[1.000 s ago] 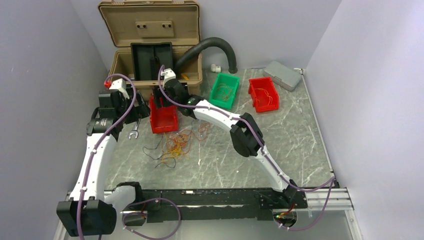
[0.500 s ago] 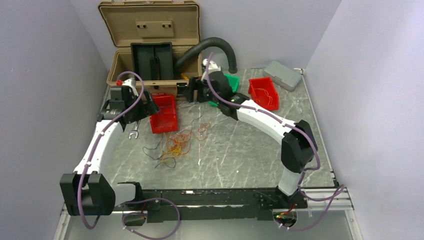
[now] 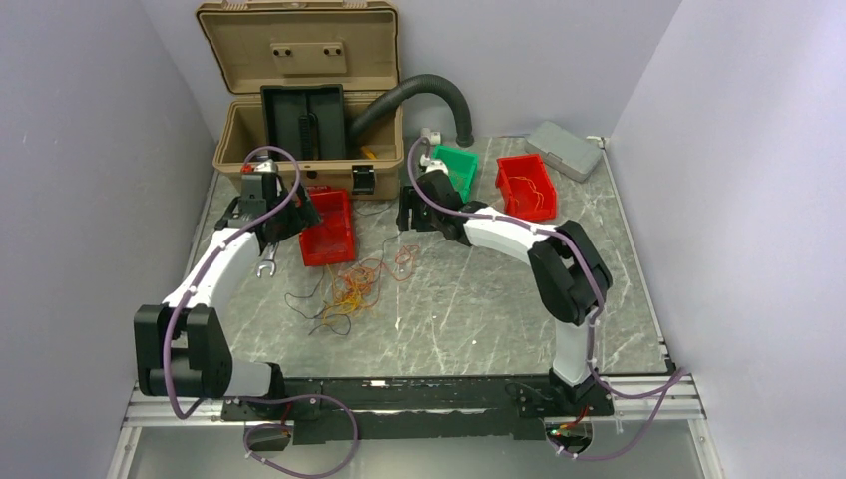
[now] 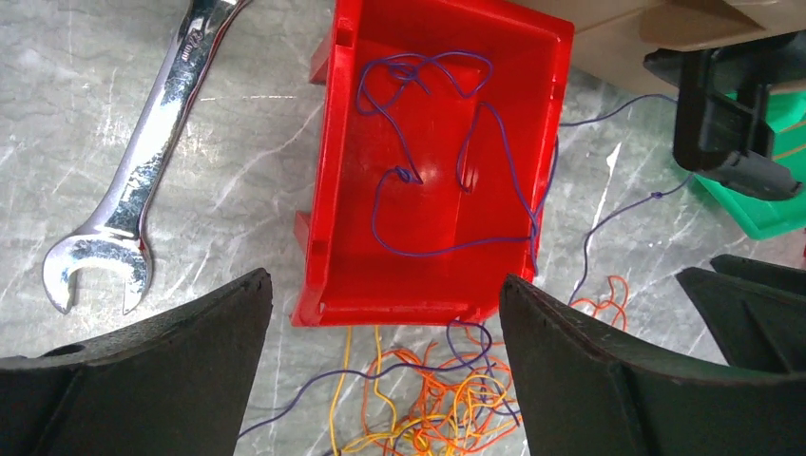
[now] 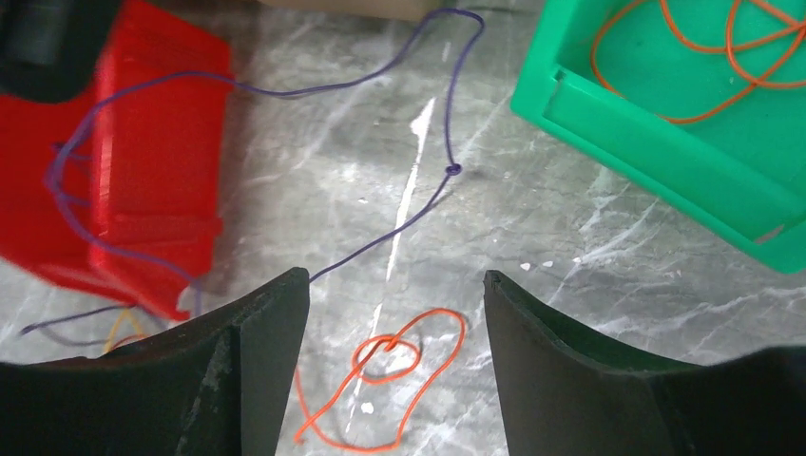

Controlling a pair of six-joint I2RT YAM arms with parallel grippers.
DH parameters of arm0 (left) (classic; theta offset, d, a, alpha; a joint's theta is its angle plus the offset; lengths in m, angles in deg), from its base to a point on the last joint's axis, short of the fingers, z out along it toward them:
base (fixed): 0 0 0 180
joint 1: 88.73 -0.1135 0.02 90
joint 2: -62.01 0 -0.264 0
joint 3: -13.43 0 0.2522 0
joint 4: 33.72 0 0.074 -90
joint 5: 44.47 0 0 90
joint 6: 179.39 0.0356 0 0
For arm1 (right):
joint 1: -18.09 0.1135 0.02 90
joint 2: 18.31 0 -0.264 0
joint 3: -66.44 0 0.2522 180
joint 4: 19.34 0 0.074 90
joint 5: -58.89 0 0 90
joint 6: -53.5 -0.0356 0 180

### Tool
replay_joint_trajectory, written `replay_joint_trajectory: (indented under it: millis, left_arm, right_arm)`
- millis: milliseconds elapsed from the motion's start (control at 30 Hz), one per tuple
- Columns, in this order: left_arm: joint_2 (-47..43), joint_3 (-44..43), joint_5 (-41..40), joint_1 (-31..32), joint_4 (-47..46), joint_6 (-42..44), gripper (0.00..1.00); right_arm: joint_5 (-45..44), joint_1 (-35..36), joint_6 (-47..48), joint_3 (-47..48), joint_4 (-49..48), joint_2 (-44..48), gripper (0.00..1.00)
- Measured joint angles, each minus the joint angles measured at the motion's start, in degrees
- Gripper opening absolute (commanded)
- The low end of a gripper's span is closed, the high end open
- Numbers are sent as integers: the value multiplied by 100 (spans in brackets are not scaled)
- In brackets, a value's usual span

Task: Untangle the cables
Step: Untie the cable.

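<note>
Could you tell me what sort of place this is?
Probably a robotics lab work cell: a marble-patterned table boxed in by plain walls, with an open tan toolbox, a wrench, and a red bin and green bin near a tangle of thin wires.

The light is bright and even, falling from overhead; shadows on the desk [image 3: 469, 299] are short and faint. In the left wrist view all is sharp; the wrench [image 4: 157, 133] gleams white; a glare spot sits on the red bin [image 4: 328, 190] floor. In the right wrist view that bin smears with blur; a white streak glares off the marble; the cables [image 5: 385, 347] throw thin soft shadows.
</note>
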Motion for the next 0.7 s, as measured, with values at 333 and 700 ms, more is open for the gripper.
replay_joint_trajectory:
  millis: [333, 700]
  left_arm:
    - [299, 299, -85, 31, -468, -157, 94]
    - [-649, 970, -485, 264, -654, -409, 94]
  right_arm:
    - [-234, -184, -195, 459, -463, -1132, 65]
    - [-170, -238, -2, 1351, -833, -2011, 0]
